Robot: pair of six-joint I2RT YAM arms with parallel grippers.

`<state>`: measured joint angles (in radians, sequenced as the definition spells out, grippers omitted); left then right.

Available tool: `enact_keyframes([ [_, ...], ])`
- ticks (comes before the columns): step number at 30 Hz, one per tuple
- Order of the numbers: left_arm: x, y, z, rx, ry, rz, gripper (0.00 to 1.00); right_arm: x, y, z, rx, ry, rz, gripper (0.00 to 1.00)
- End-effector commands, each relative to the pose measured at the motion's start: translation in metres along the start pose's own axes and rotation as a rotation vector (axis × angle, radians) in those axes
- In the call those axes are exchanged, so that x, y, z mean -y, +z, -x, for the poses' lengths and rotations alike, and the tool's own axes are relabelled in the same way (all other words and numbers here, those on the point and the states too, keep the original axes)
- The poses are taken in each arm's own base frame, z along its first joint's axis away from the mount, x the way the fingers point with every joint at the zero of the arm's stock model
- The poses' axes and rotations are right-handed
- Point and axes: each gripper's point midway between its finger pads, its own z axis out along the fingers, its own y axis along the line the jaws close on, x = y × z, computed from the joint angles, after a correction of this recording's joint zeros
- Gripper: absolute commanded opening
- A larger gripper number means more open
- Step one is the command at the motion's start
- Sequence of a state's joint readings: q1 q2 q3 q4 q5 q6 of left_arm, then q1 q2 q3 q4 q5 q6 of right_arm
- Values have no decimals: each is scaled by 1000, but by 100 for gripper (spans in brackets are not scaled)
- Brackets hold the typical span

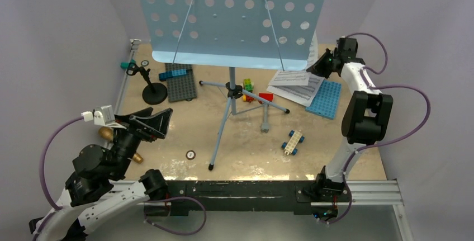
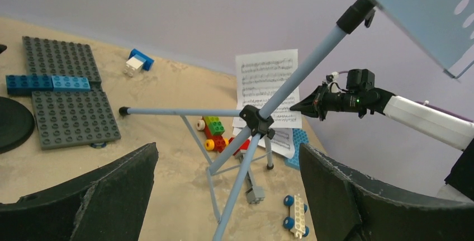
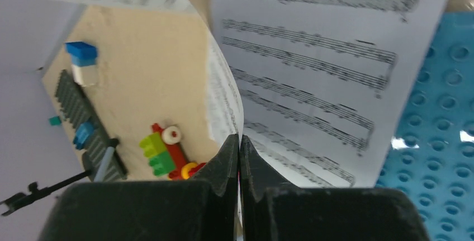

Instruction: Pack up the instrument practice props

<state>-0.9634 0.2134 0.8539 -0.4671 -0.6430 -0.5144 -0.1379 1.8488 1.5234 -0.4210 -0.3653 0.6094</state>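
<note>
The light-blue perforated music stand [image 1: 232,14] stands upright mid-table on its tripod [image 2: 254,121]. White sheet-music pages [image 1: 296,84] lie at the back right, partly on a blue baseplate. My right gripper [image 1: 320,65] is shut on the edge of one page [image 3: 313,56], which curls up between its jaws [image 3: 239,140]. My left gripper [image 1: 151,122] is open and empty, high at the front left, facing the tripod [image 2: 228,147]. The gold-brown microphone [image 1: 105,133] lies under my left arm, mostly hidden. The black round-base mic stand [image 1: 153,91] stands at the back left.
A grey baseplate [image 1: 181,83] with blue bricks lies by the mic stand. The blue baseplate [image 1: 325,98] is under the pages. Coloured bricks [image 1: 251,93] sit behind the tripod, and a wheeled white brick [image 1: 293,141] sits in front. Walls close in on three sides.
</note>
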Motion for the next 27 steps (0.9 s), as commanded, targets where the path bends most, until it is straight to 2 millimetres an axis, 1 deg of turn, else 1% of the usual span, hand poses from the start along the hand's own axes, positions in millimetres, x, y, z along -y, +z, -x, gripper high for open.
enact_keyframes([
  [1, -10, 0, -23, -52, -36, 37, 100, 21, 2, 1, 16, -23, -23, 0],
  [6, -10, 2, -38, -92, -54, 44, 100, 39, 12, -10, -22, -20, -65, 0],
  [13, -16, -2, -46, -125, -64, 65, 100, 61, 19, -23, -55, -32, -132, 0],
  [14, -17, -3, -46, -126, -66, 66, 100, 65, 19, -24, -57, -32, -142, 4],
  [15, -18, -3, -47, -128, -65, 68, 100, 66, 19, -25, -59, -31, -145, 21],
  [16, -18, -4, -48, -130, -64, 67, 100, 65, 17, -26, -60, -31, -143, 44],
  [17, -18, -4, -48, -133, -62, 67, 100, 63, 14, -25, -55, -32, -141, 51],
  [18, -19, -4, -50, -138, -58, 72, 100, 60, 10, -22, -43, -32, -139, 61],
  [19, -20, -4, -50, -140, -57, 77, 100, 55, 5, -19, -27, -34, -132, 67],
  [20, -21, -5, -50, -142, -55, 83, 100, 51, 0, -14, -6, -40, -131, 79],
  [21, -22, -5, -51, -143, -53, 88, 100, 44, -8, -7, 22, -49, -124, 83],
  [24, -26, -4, -53, -147, -50, 115, 100, 15, -36, 7, 93, -65, -70, 87],
  [25, -28, -3, -55, -152, -51, 127, 100, 2, -47, 10, 121, -78, -49, 90],
  [27, -30, -2, -58, -162, -50, 146, 100, -29, -78, 13, 199, -109, 5, 92],
])
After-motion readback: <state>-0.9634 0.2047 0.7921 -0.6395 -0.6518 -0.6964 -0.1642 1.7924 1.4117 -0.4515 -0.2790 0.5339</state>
